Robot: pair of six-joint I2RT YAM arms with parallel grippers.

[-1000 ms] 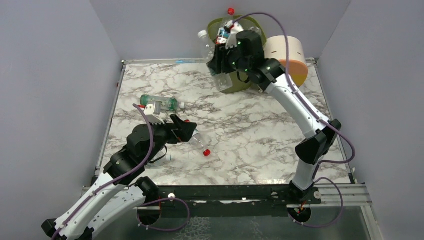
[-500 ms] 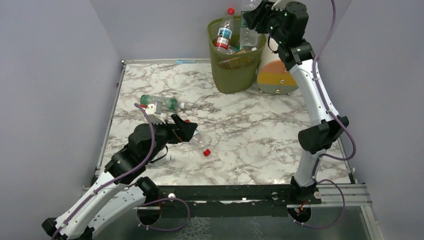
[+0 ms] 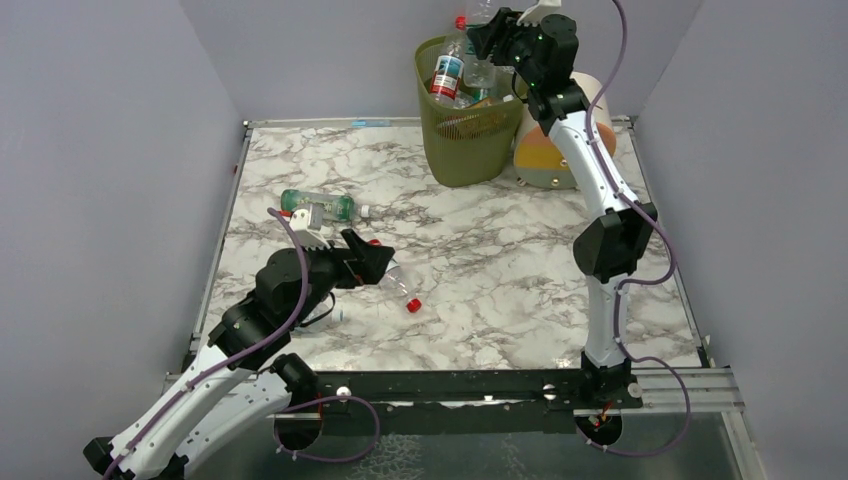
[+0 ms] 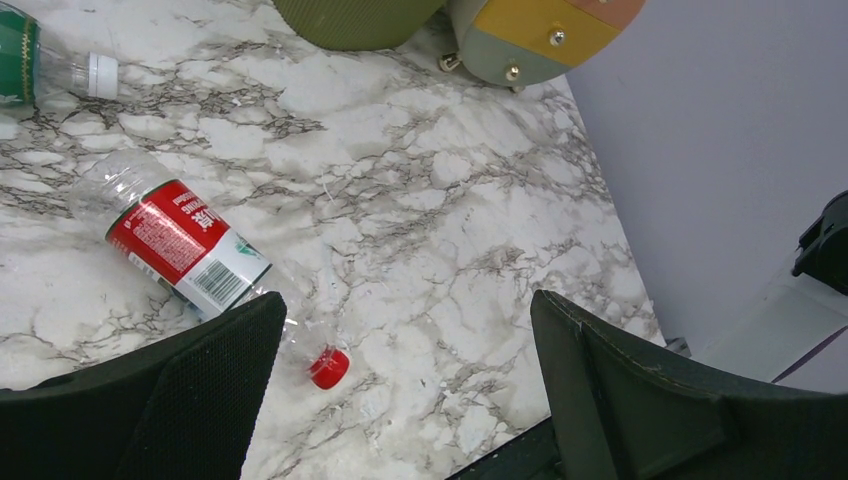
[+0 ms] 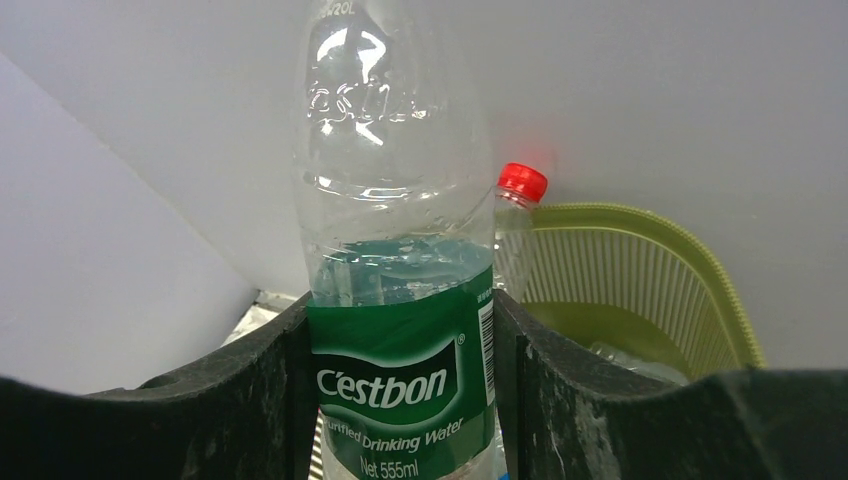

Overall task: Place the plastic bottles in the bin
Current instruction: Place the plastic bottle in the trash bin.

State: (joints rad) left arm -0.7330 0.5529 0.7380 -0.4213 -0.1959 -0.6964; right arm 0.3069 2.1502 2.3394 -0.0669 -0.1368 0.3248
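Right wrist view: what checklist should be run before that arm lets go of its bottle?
1. Right end effector clamped on clear green-labelled plastic bottle: ok.
2. Bottle over olive-green mesh bin opening: cannot tell; rim shows off to one side.
3. Room in bin: ok, though a red-capped clear bottle stands above the rim.
4. Left end effector open, away from bin: ok.
5. Marble table cleared: not ok; clear red-labelled plastic bottle lies on it.

Green-label bottle [image 5: 398, 290] above olive bin [image 3: 468, 150]
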